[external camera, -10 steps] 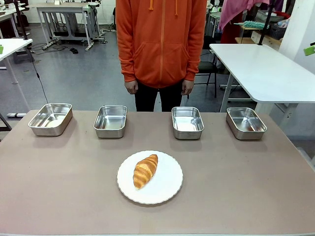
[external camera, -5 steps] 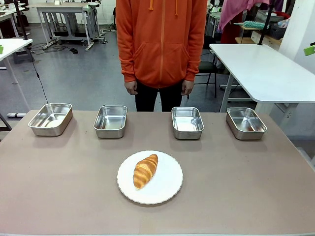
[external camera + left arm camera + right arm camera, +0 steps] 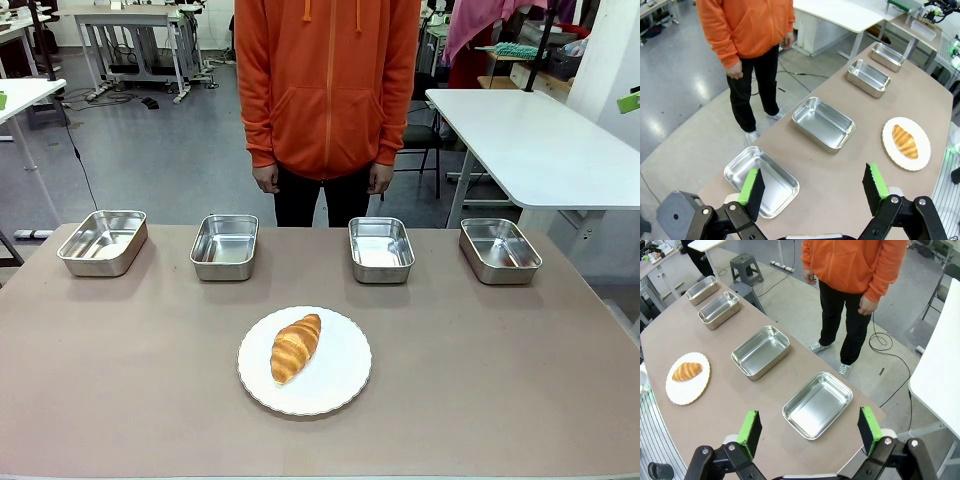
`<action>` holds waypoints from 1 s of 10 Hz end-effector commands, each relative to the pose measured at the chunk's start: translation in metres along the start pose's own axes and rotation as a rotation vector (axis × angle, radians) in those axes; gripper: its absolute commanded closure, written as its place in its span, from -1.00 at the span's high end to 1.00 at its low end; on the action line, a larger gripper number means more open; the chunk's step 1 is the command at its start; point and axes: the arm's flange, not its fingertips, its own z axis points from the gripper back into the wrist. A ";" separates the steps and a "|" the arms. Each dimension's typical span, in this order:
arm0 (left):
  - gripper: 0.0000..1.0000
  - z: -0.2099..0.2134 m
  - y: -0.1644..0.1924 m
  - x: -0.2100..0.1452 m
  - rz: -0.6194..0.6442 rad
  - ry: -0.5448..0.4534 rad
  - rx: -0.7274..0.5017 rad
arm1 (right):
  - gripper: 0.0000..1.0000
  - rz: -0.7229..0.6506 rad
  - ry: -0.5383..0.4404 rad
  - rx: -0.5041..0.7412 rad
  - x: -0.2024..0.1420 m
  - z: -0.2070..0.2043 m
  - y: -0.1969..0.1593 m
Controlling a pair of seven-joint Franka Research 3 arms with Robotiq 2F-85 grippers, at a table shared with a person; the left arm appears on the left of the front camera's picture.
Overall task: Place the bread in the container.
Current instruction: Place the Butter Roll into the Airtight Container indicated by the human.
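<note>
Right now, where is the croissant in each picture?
Front view: croissant, lower middle, lying on the white plate.
Left wrist view: croissant, at the right, on that plate.
Right wrist view: croissant, at the left, on that plate.
Shared landmark: the white plate under it.

White plate (image 3: 340, 385) at middle of brown table (image 3: 500, 380) — person (image 3: 328, 90) in orange hoodie beyond.

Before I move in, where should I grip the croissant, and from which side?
Take the croissant by its thick middle, from straight above, closing across its short width. It lies flat on the white plate, angled near-left to far-right; the tapered ends would probably slip.
</note>
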 end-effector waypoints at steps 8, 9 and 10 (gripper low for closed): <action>1.00 0.002 -0.001 -0.001 -0.008 -0.021 -0.010 | 1.00 0.005 -0.017 0.003 0.001 0.000 0.001; 1.00 0.002 -0.001 -0.001 -0.008 -0.021 -0.010 | 1.00 0.005 -0.017 0.003 0.001 0.000 0.001; 1.00 0.002 -0.001 -0.001 -0.008 -0.021 -0.010 | 1.00 0.005 -0.017 0.003 0.001 0.000 0.001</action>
